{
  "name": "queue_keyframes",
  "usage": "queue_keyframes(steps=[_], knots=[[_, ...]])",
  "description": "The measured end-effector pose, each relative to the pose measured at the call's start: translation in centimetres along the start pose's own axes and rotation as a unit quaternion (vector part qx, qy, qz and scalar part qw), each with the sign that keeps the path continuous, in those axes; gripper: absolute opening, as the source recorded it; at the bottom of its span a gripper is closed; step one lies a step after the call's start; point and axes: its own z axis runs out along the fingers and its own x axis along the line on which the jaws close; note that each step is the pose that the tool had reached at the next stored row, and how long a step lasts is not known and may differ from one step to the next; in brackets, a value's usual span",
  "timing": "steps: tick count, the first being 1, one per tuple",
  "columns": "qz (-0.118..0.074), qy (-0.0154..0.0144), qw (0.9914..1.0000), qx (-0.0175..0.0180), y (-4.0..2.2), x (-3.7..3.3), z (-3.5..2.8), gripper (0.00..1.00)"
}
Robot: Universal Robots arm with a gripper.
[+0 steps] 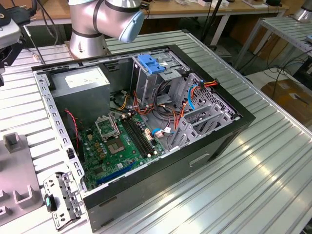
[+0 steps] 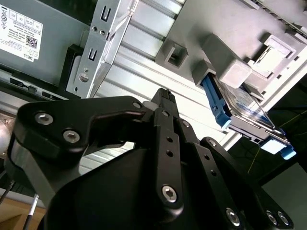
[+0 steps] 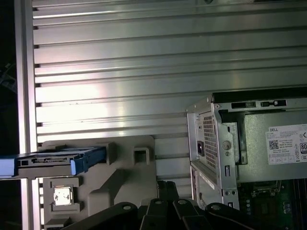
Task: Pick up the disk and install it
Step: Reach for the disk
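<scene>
In the second wrist view the gripper (image 2: 163, 96) sits nearest the camera. Its black links meet in a single narrow tip, and the fingers are pressed together with nothing between them. In the first wrist view that tip hangs over bare slats of the table (image 3: 120, 72), between the grey fixture (image 3: 127, 155) and the corner of the computer case (image 3: 206, 143).

Beyond the tip, the disk (image 3: 48, 160) rests in the fixture at the table's edge, well apart from the gripper. The first wrist view shows it edge-on as a thin strip with a blue rail at each end. The strip runs along the slats, and one end reaches out past the table's edge rail. The second wrist view shows part of the disk's flat face, wedged between the fixture's grey blocks, with a blue rail toward the gripper. Whether its long axis goes down into the fixture cannot be told. A small silver square part (image 3: 62, 196) lies in a pocket of the fixture beside it.

Farther off, the exterior view shows the case interior open: the green motherboard (image 1: 117, 146), the grey power-supply box (image 1: 83, 80) in a corner, and the drive cage with its blue latch (image 1: 150, 64). The arm (image 1: 97, 19) stands on the table behind the case.
</scene>
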Motion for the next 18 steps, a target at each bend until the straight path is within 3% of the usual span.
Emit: queue_keyframes(steps=[11,18], knots=[[0.0,0.0001,1.0,0.0,-0.02,0.25,0.0,0.11],[0.0,0.0001,1.0,0.0,-0.11,1.62,0.02,0.11]])
